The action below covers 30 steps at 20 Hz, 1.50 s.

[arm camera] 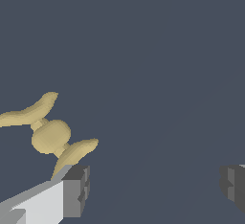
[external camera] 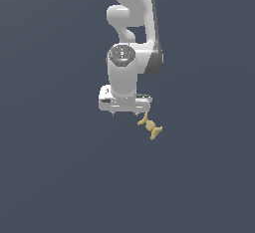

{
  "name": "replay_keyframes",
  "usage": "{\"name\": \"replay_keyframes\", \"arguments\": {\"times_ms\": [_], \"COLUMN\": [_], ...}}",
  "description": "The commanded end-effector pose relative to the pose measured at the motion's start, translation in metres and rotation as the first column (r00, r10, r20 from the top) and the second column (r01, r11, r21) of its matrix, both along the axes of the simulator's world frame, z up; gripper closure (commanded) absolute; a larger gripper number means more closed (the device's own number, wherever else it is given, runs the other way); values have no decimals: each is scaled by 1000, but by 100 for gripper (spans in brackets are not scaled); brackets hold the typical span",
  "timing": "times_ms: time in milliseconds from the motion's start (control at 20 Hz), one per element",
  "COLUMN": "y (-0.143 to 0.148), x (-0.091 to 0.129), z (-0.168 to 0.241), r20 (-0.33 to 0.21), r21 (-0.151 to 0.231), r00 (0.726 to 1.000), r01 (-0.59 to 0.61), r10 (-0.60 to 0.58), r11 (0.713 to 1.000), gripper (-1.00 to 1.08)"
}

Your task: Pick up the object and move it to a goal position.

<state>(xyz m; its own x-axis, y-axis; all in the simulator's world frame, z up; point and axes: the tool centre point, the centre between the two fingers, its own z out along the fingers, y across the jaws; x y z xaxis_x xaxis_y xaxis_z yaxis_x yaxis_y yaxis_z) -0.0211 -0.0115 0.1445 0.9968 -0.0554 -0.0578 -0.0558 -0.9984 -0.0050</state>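
Observation:
The object (external camera: pixel 150 126) is a small tan-yellow bone-shaped piece with flared ends and a round middle. In the exterior view it lies just below the gripper's right end, toward the exterior view's right. My gripper (external camera: pixel 128 112) points down on the white arm, its fingers barely showing under the hand. In the wrist view the gripper (arm camera: pixel 154 189) is open, jaws wide apart. The object (arm camera: pixel 51 136) lies beside one grey fingertip (arm camera: pixel 76 191), outside the gap between the jaws, its near flared end touching or just behind that fingertip. Nothing is held.
A plain dark grey-blue surface (external camera: pixel 60 177) fills both views. The white arm (external camera: pixel 130 23) rises to the top of the exterior view.

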Motion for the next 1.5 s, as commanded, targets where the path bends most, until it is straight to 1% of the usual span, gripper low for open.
{"name": "replay_keyframes", "arguments": {"times_ms": [0,200,450,600,700,850,1100,1300,1450], "y": [-1,3,16,28,38,56,87,105,114], "x": [0,1,2,3,3,4,3,1,0], "z": [0,-1,-8,-14,-18,-26,-40,-47,-50], "r20": [0,2,8,13,18,26,40,49,54], "r21": [2,0,-1,-2,-2,-3,-5,-7,-8], "r00": [1000,1000,995,985,974,944,872,818,788], "r01": [5,-19,-97,-169,-227,-329,-489,-573,-614], "r10": [-5,19,97,169,227,329,488,573,614], "r11": [1000,1000,995,986,974,944,873,820,789], "gripper": [-92,-92,-92,-92,-92,-92,-92,-92,-92]}}
